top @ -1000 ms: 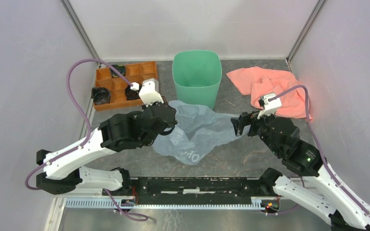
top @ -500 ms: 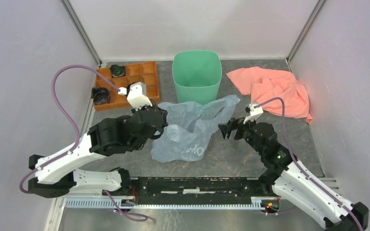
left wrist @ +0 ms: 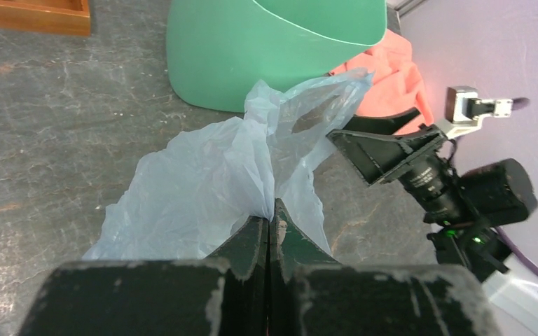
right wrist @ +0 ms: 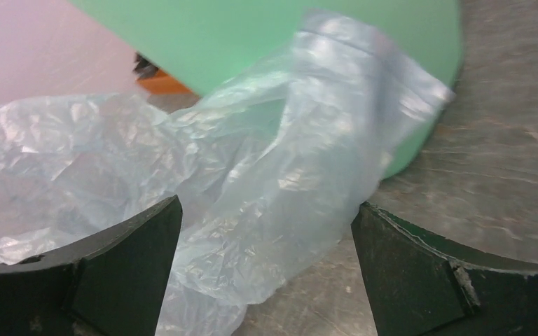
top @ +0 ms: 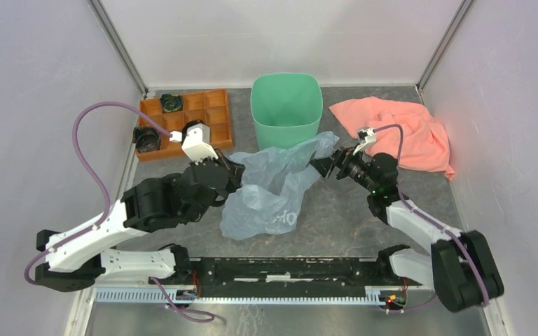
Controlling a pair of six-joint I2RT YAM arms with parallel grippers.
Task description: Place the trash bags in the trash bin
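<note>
At frame centre the trash bag (top: 273, 189) is clamped by the left gripper (left wrist: 272, 229) and faced by the spread-apart right gripper (right wrist: 266, 210).

The trash bin (top: 284, 137) stood at the back of the table (top: 354, 220), with the tray (top: 216, 113) to its left and the cloth (top: 406, 133) to its right. The trash bag (top: 270, 192) lay just before it, between the left gripper (top: 236, 172) and the right gripper (top: 320, 167).
</note>
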